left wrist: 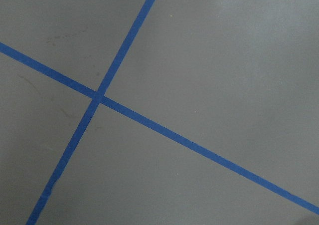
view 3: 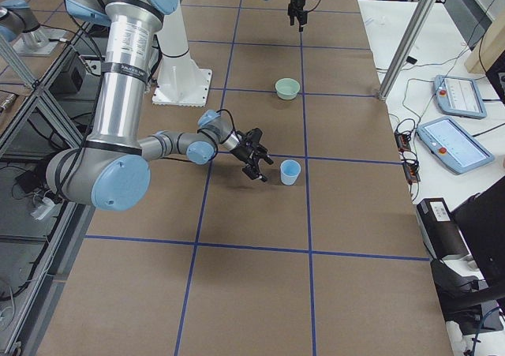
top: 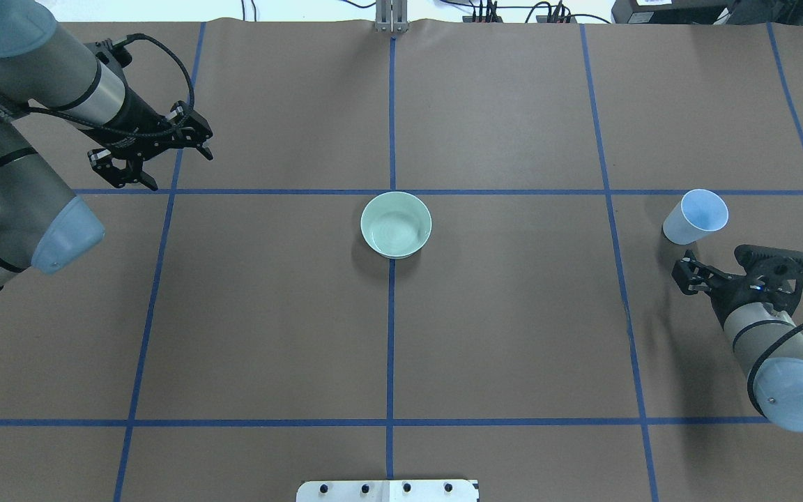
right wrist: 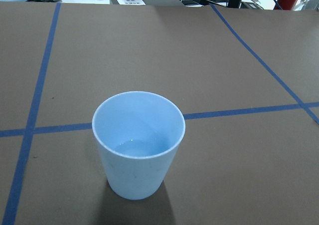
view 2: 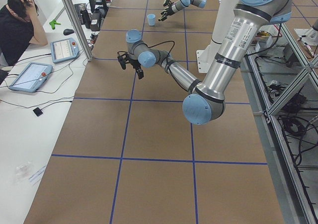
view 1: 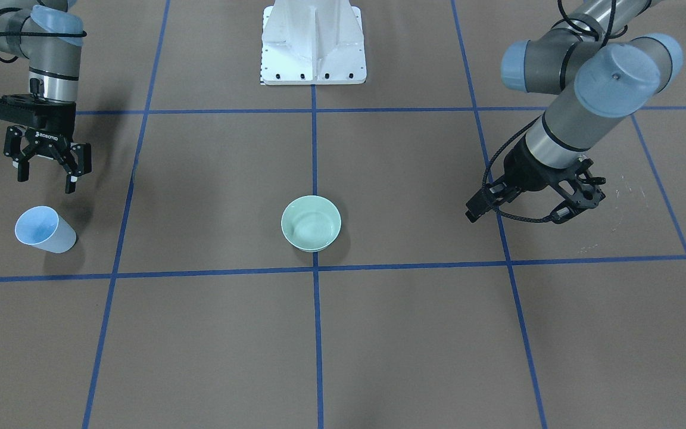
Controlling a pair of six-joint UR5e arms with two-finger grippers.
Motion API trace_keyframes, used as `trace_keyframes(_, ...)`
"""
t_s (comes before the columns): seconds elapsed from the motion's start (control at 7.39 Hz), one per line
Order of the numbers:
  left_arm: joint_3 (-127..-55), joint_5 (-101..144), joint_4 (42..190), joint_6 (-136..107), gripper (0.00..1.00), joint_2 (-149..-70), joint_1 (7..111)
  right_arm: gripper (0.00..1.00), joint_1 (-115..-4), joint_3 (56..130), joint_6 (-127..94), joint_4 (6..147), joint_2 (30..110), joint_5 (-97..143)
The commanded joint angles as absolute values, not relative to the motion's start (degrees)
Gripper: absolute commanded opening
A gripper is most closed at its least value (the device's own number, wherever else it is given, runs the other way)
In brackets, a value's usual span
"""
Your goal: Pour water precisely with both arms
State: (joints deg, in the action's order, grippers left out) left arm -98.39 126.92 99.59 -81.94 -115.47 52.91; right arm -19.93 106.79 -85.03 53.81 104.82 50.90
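Well to the left of the green bowl [top: 373, 244] and farther out from the robot, over bare brown desk [top: 513, 314]: left gripper [view 1: 515, 213], fingers spread, holding nothing, with only crossing blue tape [left wrist: 99, 96] below it.

In the middle, on a tape line: the bowl itself, upright, with faint rings inside. Water there or not, impossible to tell.

Well to the right of the bowl: pale blue cup [top: 677, 230], upright, holding the water [right wrist: 134, 146] as a shallow clear pool at its bottom. On the same side of the bowl, near the cup but apart from it: right gripper [view 1: 46, 180], fingers spread wide, aimed at the cup, pinching nothing.

Likely troubles from here:
- Closing off-centre and knocking over a light cup.
- Squeezing too high on the tapered wall and losing the hold.
- Carrying the cup the long way to the bowl too briskly and sloshing.
- Tipping too fast, or short of the bowl's rim, and wetting the paper.
- Crowding of the two grippers above the bowl.
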Motion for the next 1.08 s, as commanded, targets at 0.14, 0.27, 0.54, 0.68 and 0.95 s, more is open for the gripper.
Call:
trace_keyframes(0.14, -98.0, 126.91, 99.75, -81.91, 1.0, -115.31, 52.91, 1.0, -19.86, 95.39, -75.69, 33.87, 102.75, 49.83)
trace_keyframes(0.27, -97.91, 126.91, 99.76, -81.91, 1.0, -115.31, 52.91, 1.0, -19.86, 94.93, -75.5, 33.75, 102.4, 49.92)
trace_keyframes(0.54, -97.82, 126.91, 99.76, -81.91, 1.0, -115.31, 52.91, 1.0, -19.86, 95.1, -73.57, 33.66, 102.39, 49.14)
trace_keyframes(0.68, -97.82, 126.91, 99.76, -81.91, 1.0, -115.31, 52.91, 1.0, -19.95, 95.01, -73.48, 33.49, 102.39, 49.13)
trace_keyframes(0.95, -97.91, 126.91, 99.76, -81.91, 1.0, -115.23, 52.91, 1.0, -21.17, 95.1, -71.82, 33.49, 101.52, 48.96)
